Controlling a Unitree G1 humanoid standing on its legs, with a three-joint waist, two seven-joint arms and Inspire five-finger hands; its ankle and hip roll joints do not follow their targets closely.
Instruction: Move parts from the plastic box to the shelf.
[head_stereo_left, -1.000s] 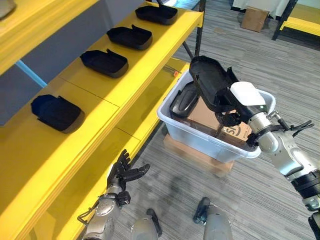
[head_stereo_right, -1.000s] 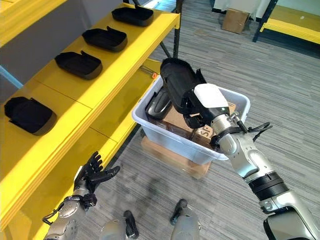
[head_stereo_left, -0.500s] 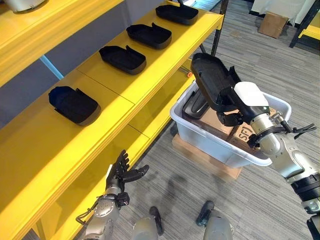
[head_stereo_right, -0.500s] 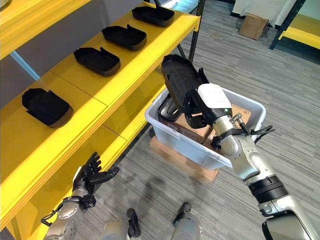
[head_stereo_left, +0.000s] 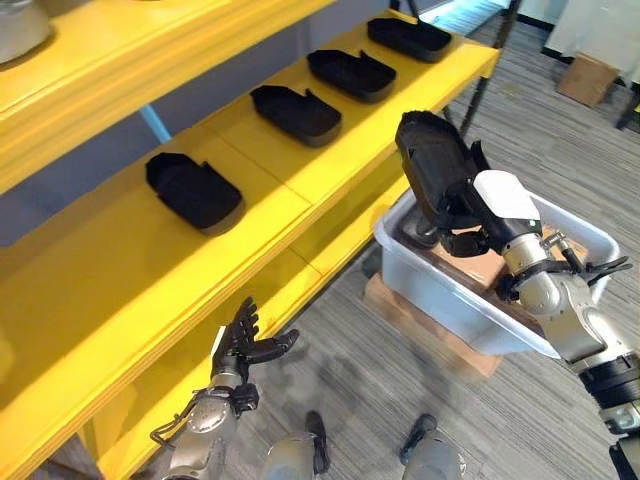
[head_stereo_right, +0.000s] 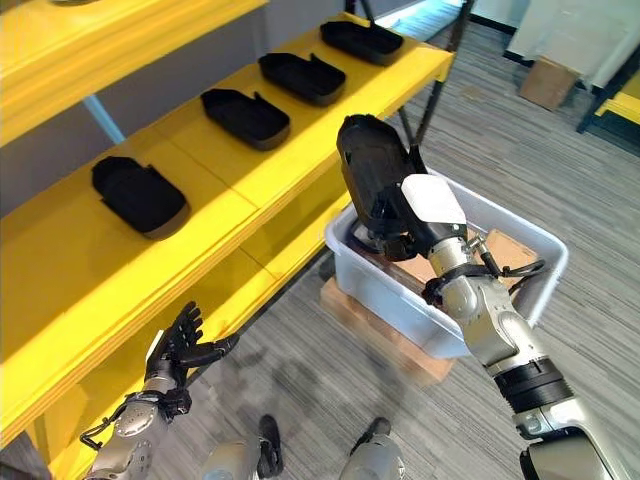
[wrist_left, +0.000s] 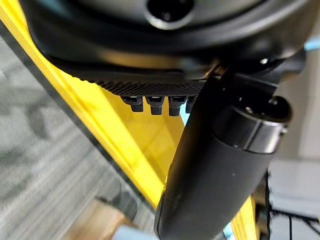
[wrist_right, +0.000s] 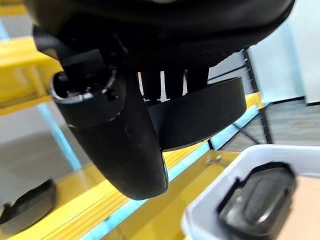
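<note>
Hands at this moment

We see the right arm stretched up and forward, its hand (head_stereo_left: 470, 205) with fingers curled round a black part (head_stereo_left: 432, 165) held high. The left hand (head_stereo_left: 243, 345) hangs low at the lower left, fingers straight and spread, thumb out, holding nothing.

Right hand (head_stereo_right: 428, 212): has carried the black part (head_stereo_right: 371, 172) along above the plastic box (head_stereo_right: 520, 290), nearer the shelf (head_stereo_right: 300, 150).

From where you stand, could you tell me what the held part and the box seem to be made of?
The part in the right robot hand looks like matte black moulded plastic, with thin raised edges. The box looks like pale plastic: its walls are slightly see-through and smooth.
</note>
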